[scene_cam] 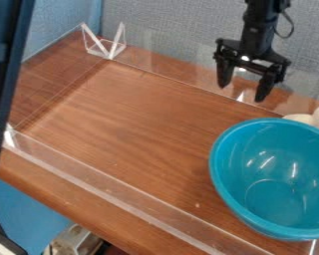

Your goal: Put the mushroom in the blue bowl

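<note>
Here, in the single camera view, the black pincer [251, 83] is seen hanging from its arm with the fingers pointing down and spread wide apart, nothing between them, above the wooden tabletop [123, 110] near the far clear wall. The blue bowl [274, 177] is set at the lower right, glossy and with nothing in it. The mushroom [303, 122] is glimpsed as a small pale lump just beyond the bowl's far rim, close to the right edge of the picture, partly hidden by that rim; whether it touches the bowl cannot be told. The pincer is held to the left of the mushroom and apart from it, so the step in hand is judged to be the approach for the grasp. To do it well, the pincer should be brought over to the right until the lump is centred between the fingers, and lowered with care that the bowl's rim is not struck; the fingers should be closed gently, since a smooth rounded thing is easily squeezed out sideways.
</note>
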